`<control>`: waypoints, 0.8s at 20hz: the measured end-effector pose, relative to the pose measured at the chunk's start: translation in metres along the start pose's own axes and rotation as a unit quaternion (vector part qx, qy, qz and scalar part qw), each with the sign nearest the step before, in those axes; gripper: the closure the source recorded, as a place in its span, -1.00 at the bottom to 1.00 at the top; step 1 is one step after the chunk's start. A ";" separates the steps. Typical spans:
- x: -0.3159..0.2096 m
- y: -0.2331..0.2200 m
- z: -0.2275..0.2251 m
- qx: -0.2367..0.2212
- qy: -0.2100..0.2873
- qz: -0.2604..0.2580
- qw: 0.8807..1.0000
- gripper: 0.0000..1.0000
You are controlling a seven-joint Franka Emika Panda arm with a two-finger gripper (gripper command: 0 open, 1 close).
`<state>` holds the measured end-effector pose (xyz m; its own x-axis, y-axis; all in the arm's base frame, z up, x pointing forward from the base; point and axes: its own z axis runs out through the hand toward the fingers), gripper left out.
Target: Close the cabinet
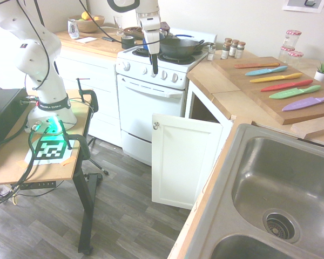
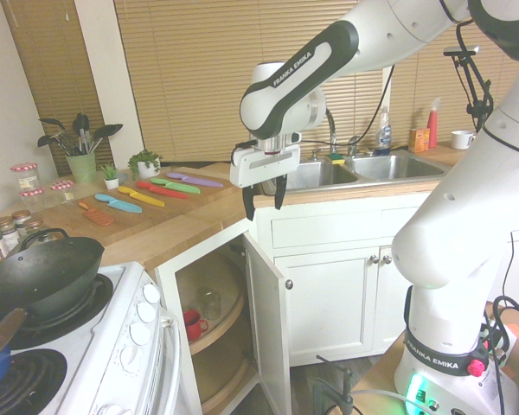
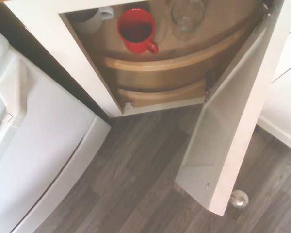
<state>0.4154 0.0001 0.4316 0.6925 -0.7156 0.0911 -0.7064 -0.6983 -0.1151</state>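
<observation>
Second exterior view shows the white arm's two-finger gripper (image 2: 263,197) pointing straight down, its dark fingers (image 2: 281,192) spread apart with nothing between them — it hangs in the air above the top edge of the open door. Just below stands the white base cabinet (image 2: 214,339) with a wooden countertop, its tall recessed-panel door (image 2: 269,324) swung wide out into the room, a small round silver knob (image 2: 289,284) near its top corner. Inside, on a curved wooden shelf (image 2: 221,324), sit a red mug (image 2: 190,325) and a clear glass jar (image 2: 210,304).

In the wrist view the red mug and the glass jar lie on the upper of two curved shelves, with a white cup (image 3: 89,19) beside the mug; the door stands edge-on over grey wood-plank flooring (image 3: 136,189).

Next to the cabinet is a white stove (image 1: 151,102) — a dark wok (image 1: 179,47) rests on its burners. Coloured knives (image 1: 283,86) lie in a row on a wooden board further along the counter, near a steel double sink (image 1: 243,156).
</observation>
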 end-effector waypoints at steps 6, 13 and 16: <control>0.011 0.009 0.006 0.004 -0.006 0.009 1.000 -1.00; 0.063 0.053 0.039 0.007 -0.003 0.011 1.000 -1.00; 0.089 0.071 0.067 0.002 0.001 0.011 1.000 -1.00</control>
<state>0.4369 -0.1125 0.3651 0.6760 -0.7312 0.0912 -0.7214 -0.6820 -0.1202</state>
